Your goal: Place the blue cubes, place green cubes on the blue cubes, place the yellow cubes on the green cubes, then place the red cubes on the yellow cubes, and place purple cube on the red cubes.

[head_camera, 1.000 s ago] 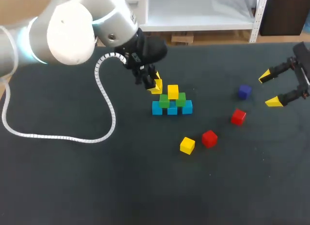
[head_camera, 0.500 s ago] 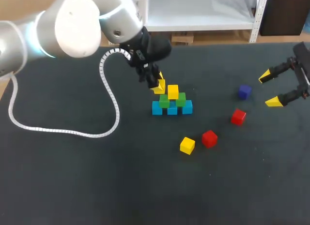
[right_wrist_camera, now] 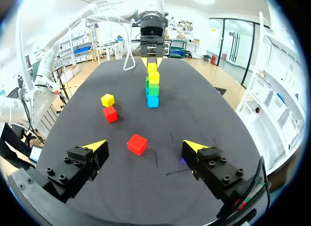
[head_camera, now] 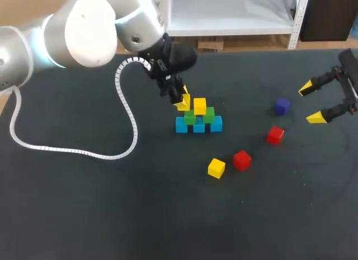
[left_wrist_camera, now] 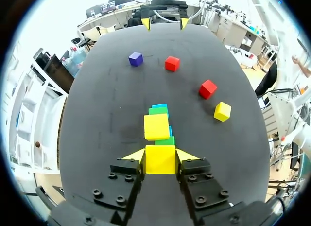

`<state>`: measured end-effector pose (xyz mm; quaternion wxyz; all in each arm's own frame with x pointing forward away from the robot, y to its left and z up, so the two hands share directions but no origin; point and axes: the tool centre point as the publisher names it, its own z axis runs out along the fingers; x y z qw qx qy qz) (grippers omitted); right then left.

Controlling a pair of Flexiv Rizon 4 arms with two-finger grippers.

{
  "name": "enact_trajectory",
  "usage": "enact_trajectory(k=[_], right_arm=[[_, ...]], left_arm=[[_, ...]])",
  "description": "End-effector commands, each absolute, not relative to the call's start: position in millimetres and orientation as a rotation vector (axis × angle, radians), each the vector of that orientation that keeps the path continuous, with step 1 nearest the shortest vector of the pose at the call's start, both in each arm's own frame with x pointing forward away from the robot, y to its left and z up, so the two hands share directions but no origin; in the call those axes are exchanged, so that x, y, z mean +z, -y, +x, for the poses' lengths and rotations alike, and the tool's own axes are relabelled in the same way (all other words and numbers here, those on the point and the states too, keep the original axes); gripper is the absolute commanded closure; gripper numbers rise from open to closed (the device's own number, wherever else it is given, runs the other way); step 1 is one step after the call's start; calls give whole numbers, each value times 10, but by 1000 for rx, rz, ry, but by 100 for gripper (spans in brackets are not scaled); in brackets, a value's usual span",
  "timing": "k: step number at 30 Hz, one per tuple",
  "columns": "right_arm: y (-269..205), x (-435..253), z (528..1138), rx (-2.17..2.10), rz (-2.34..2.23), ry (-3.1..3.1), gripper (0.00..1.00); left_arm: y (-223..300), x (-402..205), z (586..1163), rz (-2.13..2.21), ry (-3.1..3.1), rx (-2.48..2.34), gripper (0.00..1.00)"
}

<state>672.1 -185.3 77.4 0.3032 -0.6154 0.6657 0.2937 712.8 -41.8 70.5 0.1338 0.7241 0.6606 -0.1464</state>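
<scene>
A pyramid stands mid-table: three blue cubes (head_camera: 198, 127) in a row, two green cubes (head_camera: 208, 115) on them, and one yellow cube (head_camera: 199, 105) on top. My left gripper (head_camera: 182, 99) hovers just left of the pyramid's top. In the left wrist view it (left_wrist_camera: 160, 160) is shut on a second yellow cube (left_wrist_camera: 160, 159), just short of the stacked yellow cube (left_wrist_camera: 156, 127). Loose cubes lie to the right: a yellow cube (head_camera: 216, 168), two red cubes (head_camera: 241, 160) (head_camera: 274, 135) and a purple cube (head_camera: 282, 106). My right gripper (head_camera: 313, 102) stands open at the far right, empty.
A white coiled cable (head_camera: 120, 120) hangs from my left arm and loops over the table's left half. From the right wrist, one red cube (right_wrist_camera: 137, 144) lies on the table ahead of the open fingers, with the pyramid (right_wrist_camera: 152, 90) farther off.
My left arm has shifted slightly right, toward the pyramid, with the yellow cube still held. The right arm and the loose cubes have not moved.
</scene>
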Motion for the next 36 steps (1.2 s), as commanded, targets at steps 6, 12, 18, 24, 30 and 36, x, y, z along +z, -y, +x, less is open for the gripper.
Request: enact_trajectory(k=[6, 12, 18, 24, 30, 36], right_arm=[[1852, 767, 6727, 780, -1631, -1761, 0], [1852, 767, 6727, 780, -1631, -1761, 0], [1852, 767, 6727, 780, -1631, -1761, 0], [1852, 767, 6727, 780, -1631, -1761, 0], [1852, 767, 6727, 780, -1631, -1761, 0], [1852, 767, 6727, 780, -1631, -1761, 0]], left_arm=[[442, 668, 7158, 2106, -1911, -430, 100], [461, 651, 7170, 2110, -1913, -432, 100], [473, 627, 7171, 2115, -1915, -437, 100], [483, 603, 7180, 2114, -1919, -442, 100], [501, 587, 7185, 2115, -1920, -446, 100], [506, 575, 7187, 2115, -1918, -455, 100]])
